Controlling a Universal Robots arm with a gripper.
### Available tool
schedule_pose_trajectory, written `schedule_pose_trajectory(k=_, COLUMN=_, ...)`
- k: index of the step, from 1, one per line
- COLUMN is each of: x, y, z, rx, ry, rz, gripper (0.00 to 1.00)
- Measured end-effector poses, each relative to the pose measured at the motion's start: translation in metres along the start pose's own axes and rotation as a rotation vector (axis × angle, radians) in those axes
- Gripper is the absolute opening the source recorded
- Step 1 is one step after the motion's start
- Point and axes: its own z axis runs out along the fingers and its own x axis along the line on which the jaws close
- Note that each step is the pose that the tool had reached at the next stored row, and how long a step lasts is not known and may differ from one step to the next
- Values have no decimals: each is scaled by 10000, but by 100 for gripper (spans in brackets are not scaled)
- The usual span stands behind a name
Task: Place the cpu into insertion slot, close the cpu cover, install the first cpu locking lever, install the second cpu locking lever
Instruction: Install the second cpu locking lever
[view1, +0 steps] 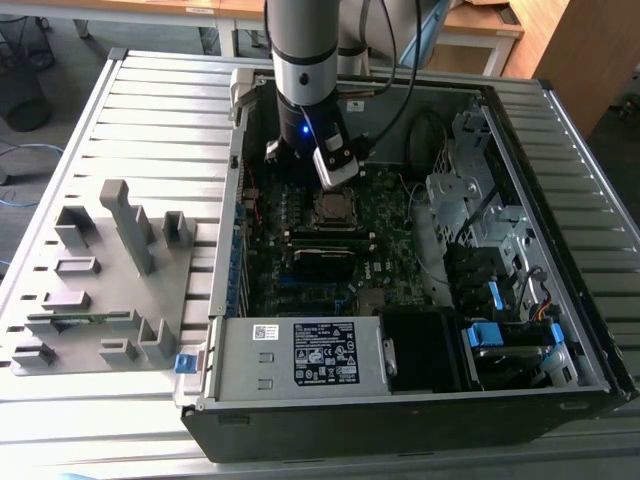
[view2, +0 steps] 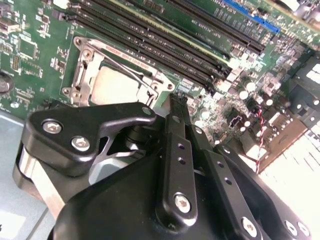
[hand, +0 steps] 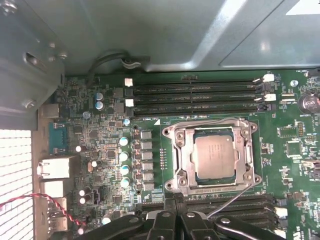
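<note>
First wrist view is showing the cpu (hand: 216, 156) sitting inside the insertion slot (hand: 176, 159), the cpu cover (hand: 248, 129) lying down around it. The gripper (hand: 175, 204), pinched shut and empty, is hovering just beside the slot; drifting sideways risks snagging the thin lever wire (hand: 235, 195).

cpu (hand: 216, 156) seated in insertion slot (hand: 182, 172), cpu cover (hand: 176, 150) down around cpu, memory slots (hand: 197, 94) just beside insertion slot on two opposite sides, gripper (hand: 175, 200) near insertion slot
</note>
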Motion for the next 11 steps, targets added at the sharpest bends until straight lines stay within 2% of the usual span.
schedule_pose_trajectory(k=11, x=-11, y=10, z=-132, rx=0, ry=0, rz=0, gripper=10)
